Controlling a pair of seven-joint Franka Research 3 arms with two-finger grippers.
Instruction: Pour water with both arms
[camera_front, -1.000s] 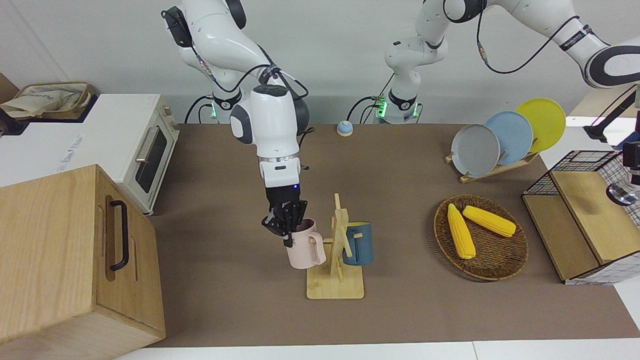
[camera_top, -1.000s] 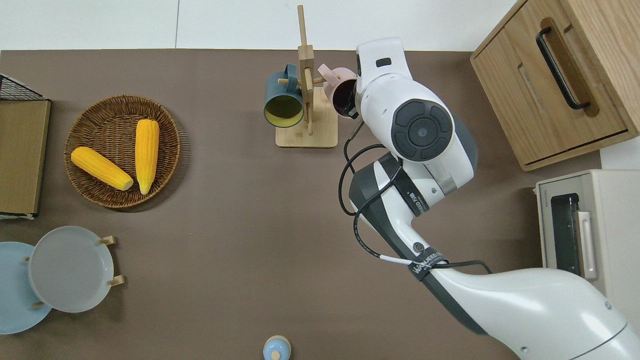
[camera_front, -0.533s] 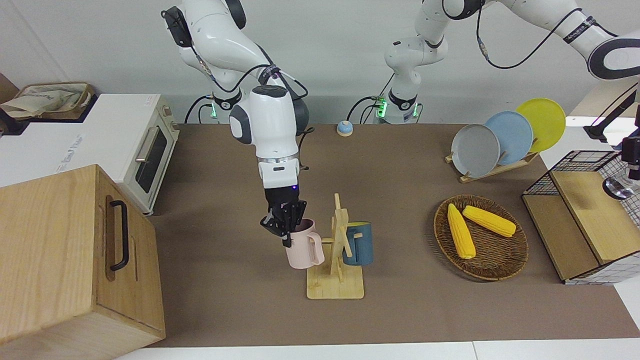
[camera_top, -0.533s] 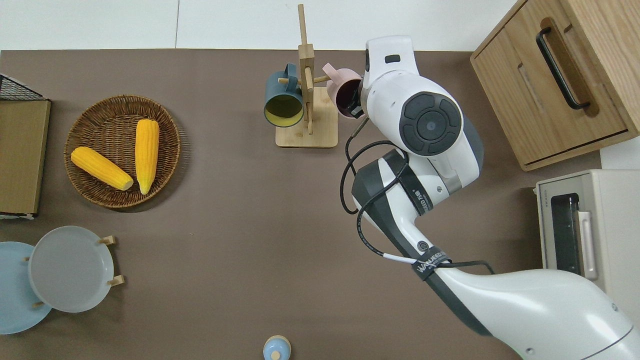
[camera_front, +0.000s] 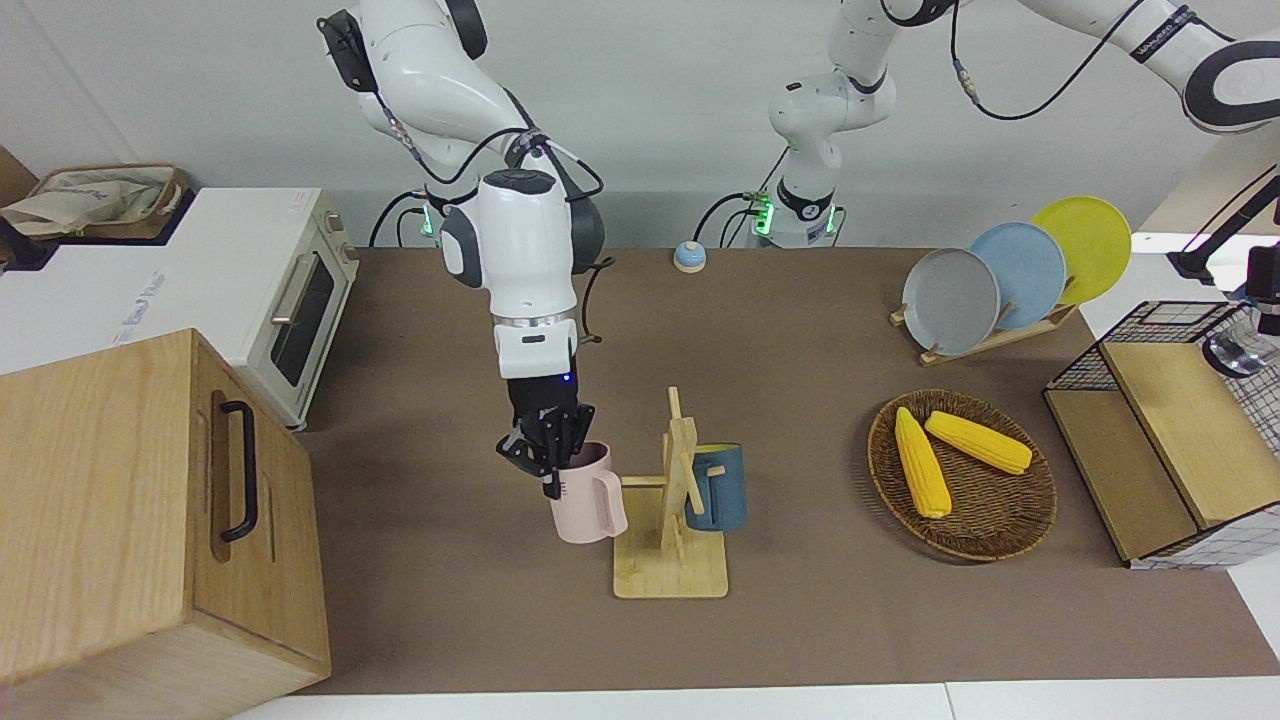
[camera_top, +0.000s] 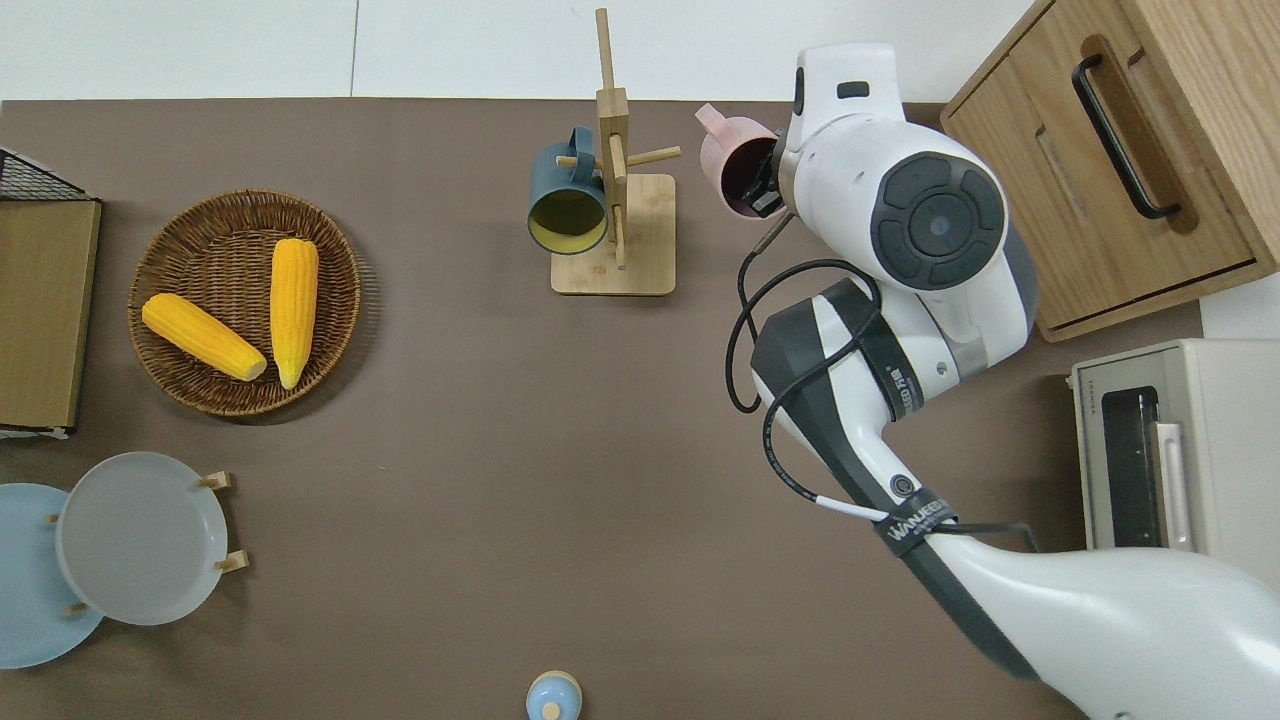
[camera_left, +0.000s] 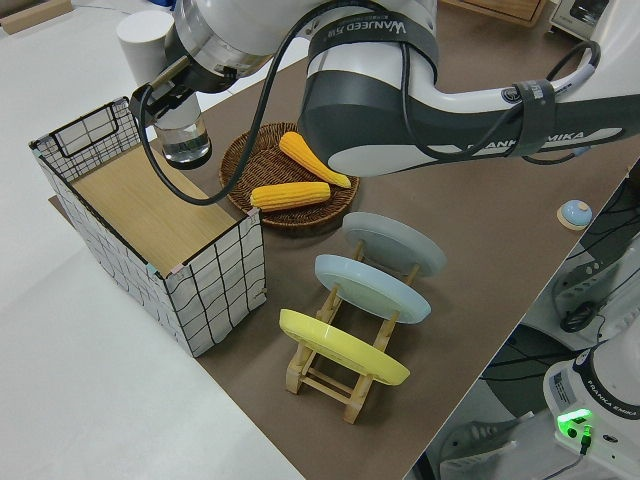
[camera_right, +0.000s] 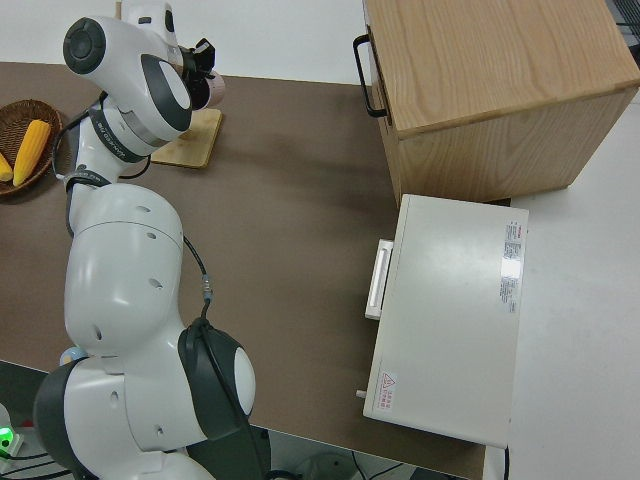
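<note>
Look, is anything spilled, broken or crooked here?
Nothing is. The pink ceramic mug hangs upright in the right gripper, just off the wooden mug rack, where the dark blue mug still hangs. Both yellow corn cobs lie in the wicker basket.

A plain white wall (camera_front: 680, 110) backs the brown-topped table (camera_front: 800, 330); a wooden cabinet (camera_front: 130, 520) and white oven (camera_front: 290, 300) stand together.

The right arm (camera_right: 130, 100) reaches across the brown table (camera_right: 290, 200), its gripper (camera_right: 200, 62) at a pink mug (camera_right: 212, 88) beside a wooden stand's base (camera_right: 190, 140); corn (camera_right: 32, 145) lies in a basket (camera_right: 22, 108), far from the toaster oven (camera_right: 450, 320).
</note>
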